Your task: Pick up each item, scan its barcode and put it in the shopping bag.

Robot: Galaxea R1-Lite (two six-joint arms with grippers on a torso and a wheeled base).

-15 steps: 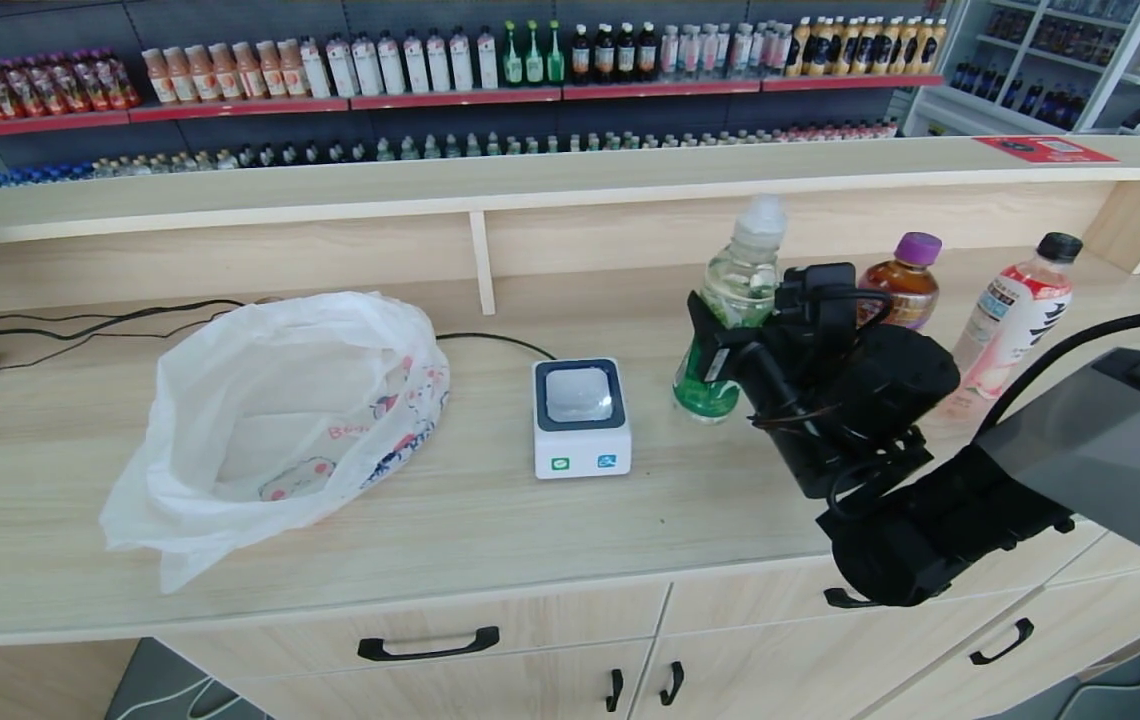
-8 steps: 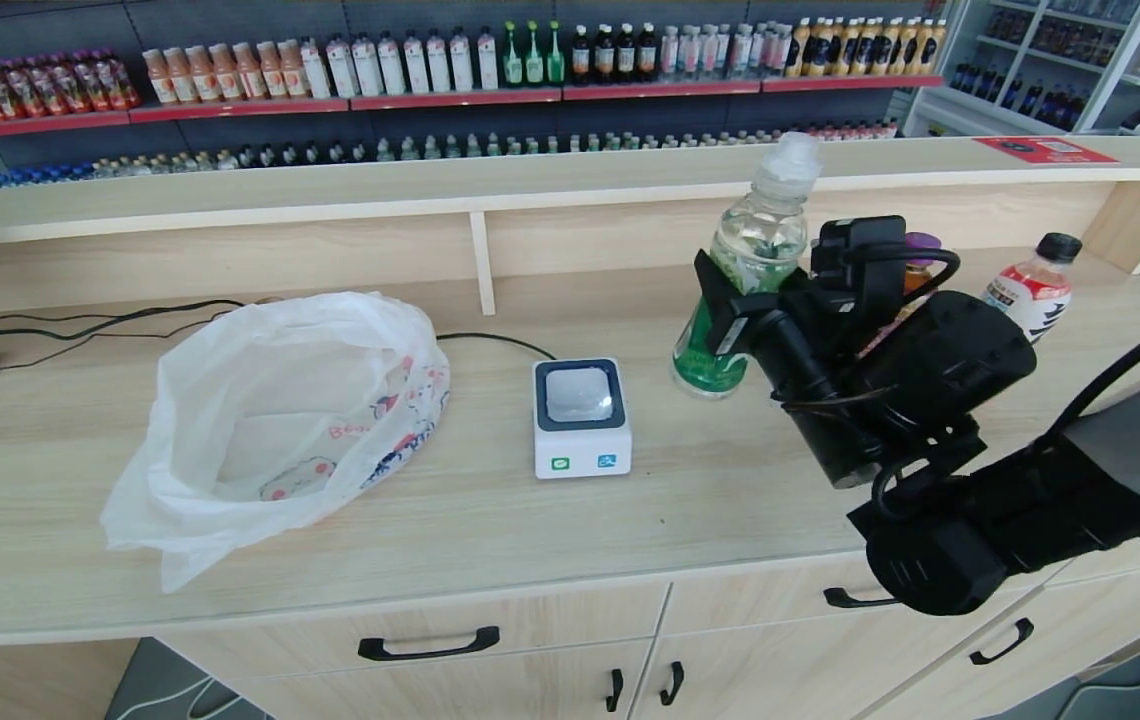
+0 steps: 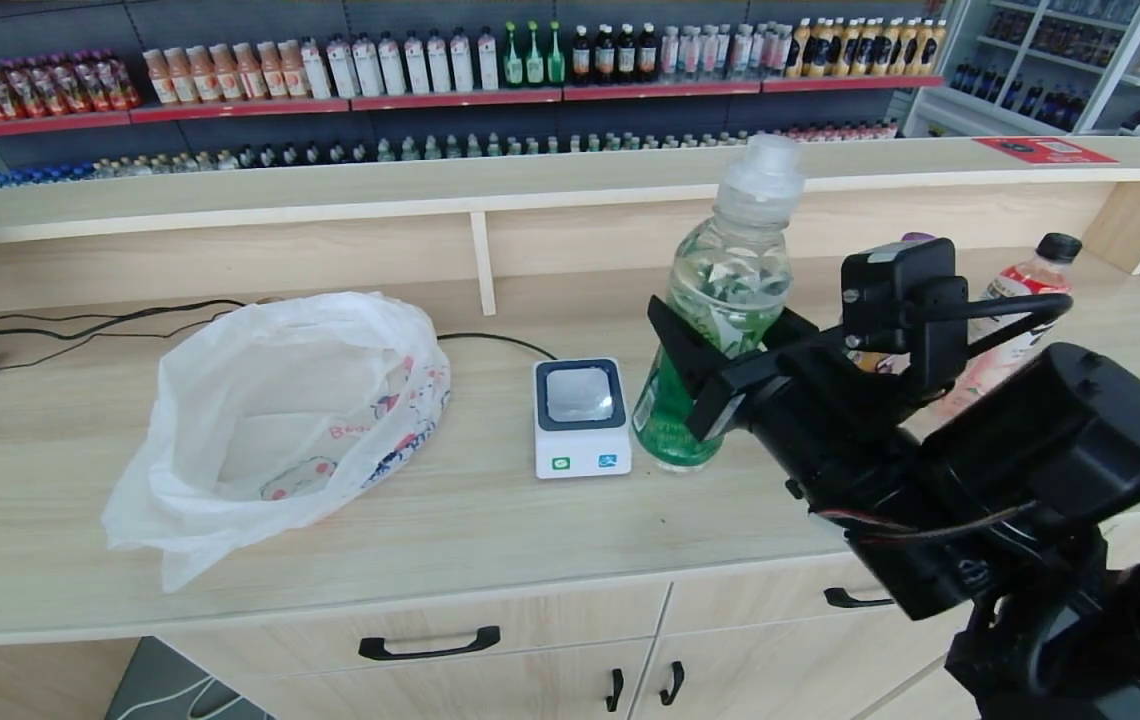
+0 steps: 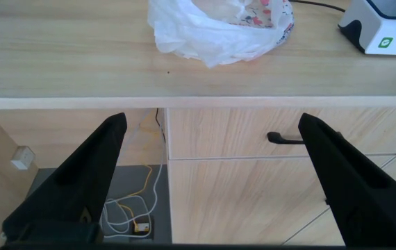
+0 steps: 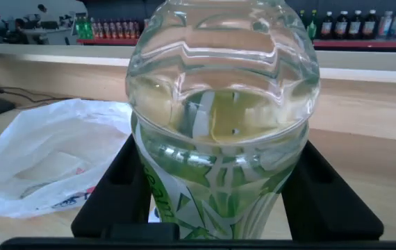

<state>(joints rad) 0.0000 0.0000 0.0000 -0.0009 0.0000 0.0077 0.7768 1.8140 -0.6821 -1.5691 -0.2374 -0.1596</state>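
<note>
Bottle point(image 3: 730, 270) sits clamped in right hand point(image 3: 730, 345) near scanner point(image 3: 580, 415); left hand point(image 4: 212, 121) gapes wide, empty.

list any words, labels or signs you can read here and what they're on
Nothing reads clearly.
shopping bag: red and blue print, too blurred to read.
scanner: one green and one blue icon, no words.
green-label bottle: label print unreadable.
pink-label bottle: characters too small to read.
red sign: too small to read.
</note>
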